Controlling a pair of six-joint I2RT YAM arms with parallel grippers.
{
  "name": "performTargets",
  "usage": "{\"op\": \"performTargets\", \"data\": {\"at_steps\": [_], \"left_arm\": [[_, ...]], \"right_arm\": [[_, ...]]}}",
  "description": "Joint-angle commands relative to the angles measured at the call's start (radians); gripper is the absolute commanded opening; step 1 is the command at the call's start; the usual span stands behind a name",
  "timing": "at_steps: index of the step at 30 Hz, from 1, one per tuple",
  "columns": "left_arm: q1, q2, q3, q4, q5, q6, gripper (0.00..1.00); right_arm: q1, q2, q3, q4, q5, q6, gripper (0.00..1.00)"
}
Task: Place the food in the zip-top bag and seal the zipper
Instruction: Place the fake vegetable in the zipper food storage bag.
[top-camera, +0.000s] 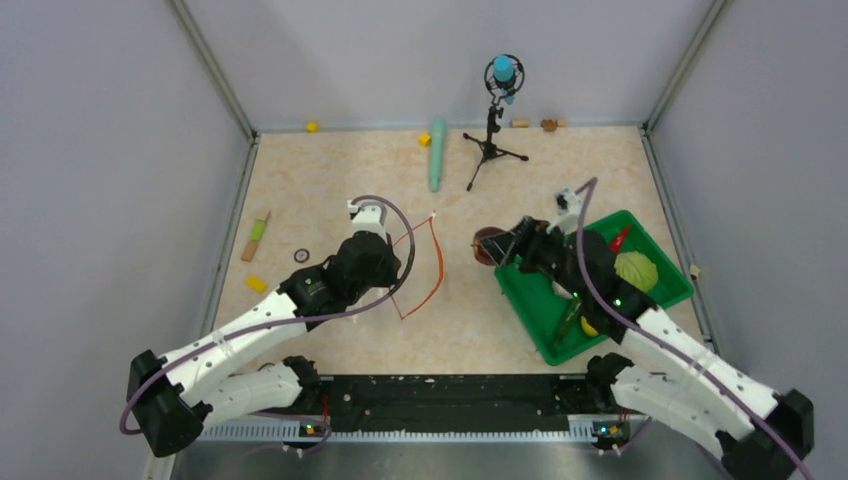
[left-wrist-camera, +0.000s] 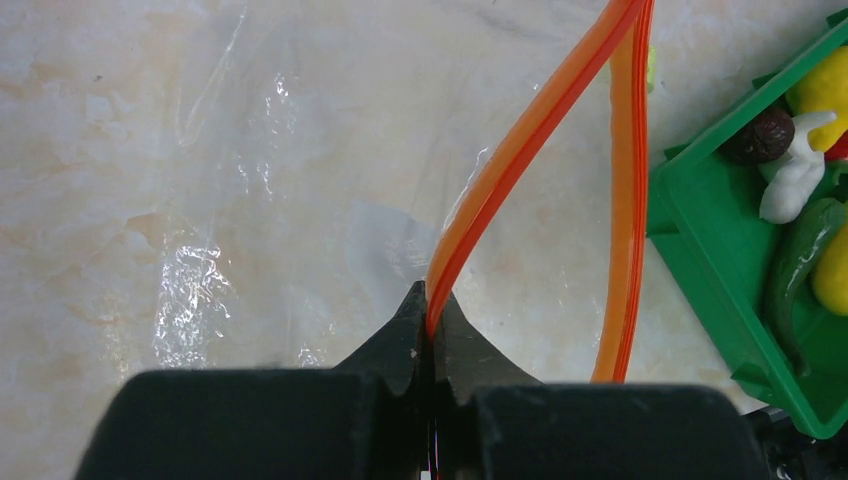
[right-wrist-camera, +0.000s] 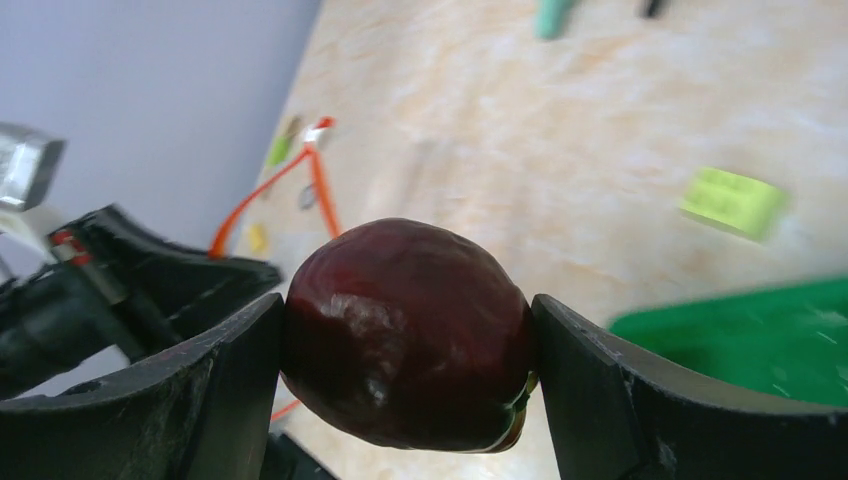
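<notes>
Zipper (left-wrist-camera: 508, 165) in left gripper (left-wrist-camera: 430, 305), fruit (right-wrist-camera: 405, 340) in right gripper (right-wrist-camera: 407, 320).

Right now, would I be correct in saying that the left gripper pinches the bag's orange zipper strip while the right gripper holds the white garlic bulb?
Not quite: the right gripper holds the dark red round piece, not the garlic, as the right wrist view shows. The left gripper does pinch the orange zipper strip.
</notes>
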Motion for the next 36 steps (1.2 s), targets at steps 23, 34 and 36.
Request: {"op": "performTargets", "data": {"at_steps": [23, 34, 36], "left_arm": [[0.003, -0.099, -0.024, 0.073, 0.073, 0.005, 0.0], [0.003, -0.122, -0.032, 0.067, 0.044, -0.011, 0.0], [0.003, -0.122, -0.032, 0.065, 0.038, -0.012, 0.0]], "right_arm": [[0.247, 0.678, 0.473, 0.223, -0.127, -0.179, 0.95], [0.249, 0.668, 0.457, 0.244, -0.174, -0.149, 0.99], [0.249, 0.659, 0.453, 0.255, -0.188, -0.146, 0.99]]}}
